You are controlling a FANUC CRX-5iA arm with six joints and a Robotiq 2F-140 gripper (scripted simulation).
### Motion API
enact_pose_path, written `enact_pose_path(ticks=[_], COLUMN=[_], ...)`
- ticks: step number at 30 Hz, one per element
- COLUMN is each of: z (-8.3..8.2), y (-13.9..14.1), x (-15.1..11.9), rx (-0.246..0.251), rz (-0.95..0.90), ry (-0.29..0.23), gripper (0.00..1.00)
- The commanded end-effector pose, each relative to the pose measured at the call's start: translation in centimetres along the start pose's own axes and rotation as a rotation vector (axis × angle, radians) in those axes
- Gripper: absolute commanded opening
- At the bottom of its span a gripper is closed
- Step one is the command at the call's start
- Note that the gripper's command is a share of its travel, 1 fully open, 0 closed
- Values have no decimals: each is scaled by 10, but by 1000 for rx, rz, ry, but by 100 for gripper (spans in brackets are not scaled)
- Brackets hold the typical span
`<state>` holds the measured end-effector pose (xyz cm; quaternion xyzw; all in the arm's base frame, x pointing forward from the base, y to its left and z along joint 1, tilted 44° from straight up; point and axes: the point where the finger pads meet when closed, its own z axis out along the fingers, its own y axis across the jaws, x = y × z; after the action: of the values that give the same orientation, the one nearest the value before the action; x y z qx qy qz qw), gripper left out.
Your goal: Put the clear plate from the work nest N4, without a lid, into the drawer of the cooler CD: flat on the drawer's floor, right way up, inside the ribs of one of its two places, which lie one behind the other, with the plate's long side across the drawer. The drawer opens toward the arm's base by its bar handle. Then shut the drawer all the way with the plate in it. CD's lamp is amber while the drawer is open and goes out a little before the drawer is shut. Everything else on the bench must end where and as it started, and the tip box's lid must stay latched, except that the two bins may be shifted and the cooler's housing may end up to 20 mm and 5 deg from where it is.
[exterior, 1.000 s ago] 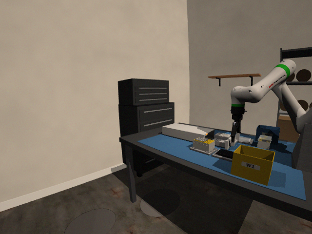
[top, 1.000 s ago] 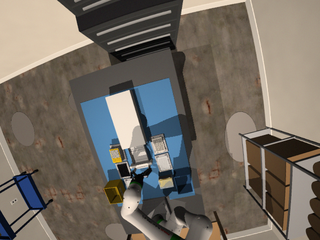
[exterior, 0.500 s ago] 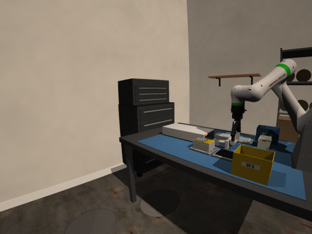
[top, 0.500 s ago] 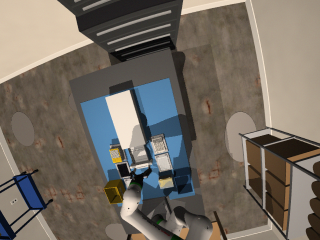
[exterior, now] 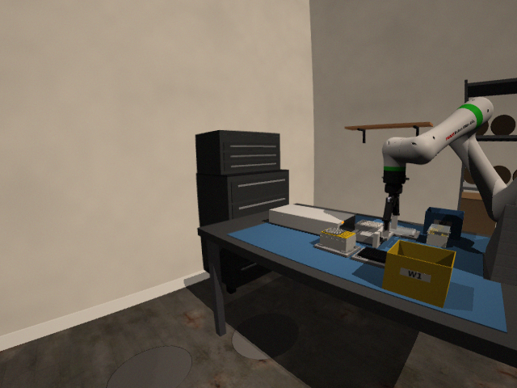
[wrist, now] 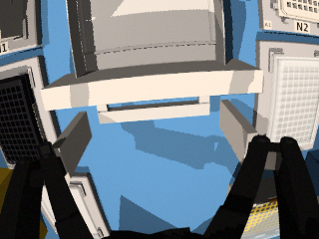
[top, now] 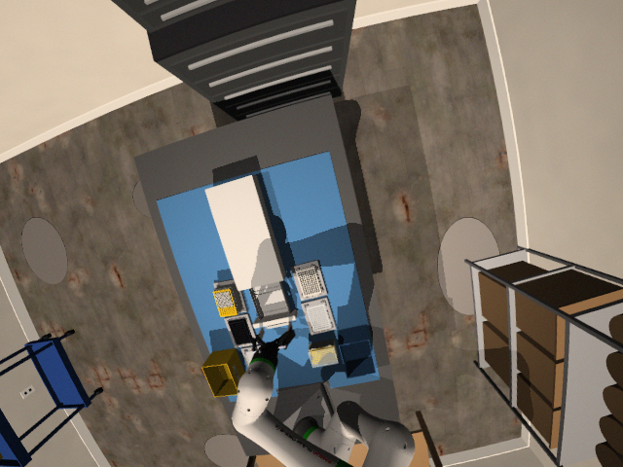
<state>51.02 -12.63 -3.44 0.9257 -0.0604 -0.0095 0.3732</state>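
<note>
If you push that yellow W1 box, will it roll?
Probably not: the yellow bin is boxy and sits flat, so it would likely slide. It looks open and empty, so it's probably light.

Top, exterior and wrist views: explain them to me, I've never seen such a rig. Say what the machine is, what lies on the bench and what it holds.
The machine is one white jointed arm ending in two black jaws. The top view looks straight down from the ceiling, the exterior view looks from the side of the room, and the wrist view looks down from a camera on the arm, between the jaws. On the blue mat lie a long white cooler with its drawer pulled open, a yellow tip box, a black plate, two pale plates, a yellow bin and a blue bin. The jaws stand open near the drawer's bar handle, holding nothing.
</note>
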Motion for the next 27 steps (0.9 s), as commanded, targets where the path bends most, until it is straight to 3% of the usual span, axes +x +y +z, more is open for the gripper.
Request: enact_pose_path(ticks=[1, 27], z=[-5, -35], y=[0, 0], x=[0, 0], rx=[0, 0], rz=[0, 0], ry=[0, 0], gripper=[87, 87])
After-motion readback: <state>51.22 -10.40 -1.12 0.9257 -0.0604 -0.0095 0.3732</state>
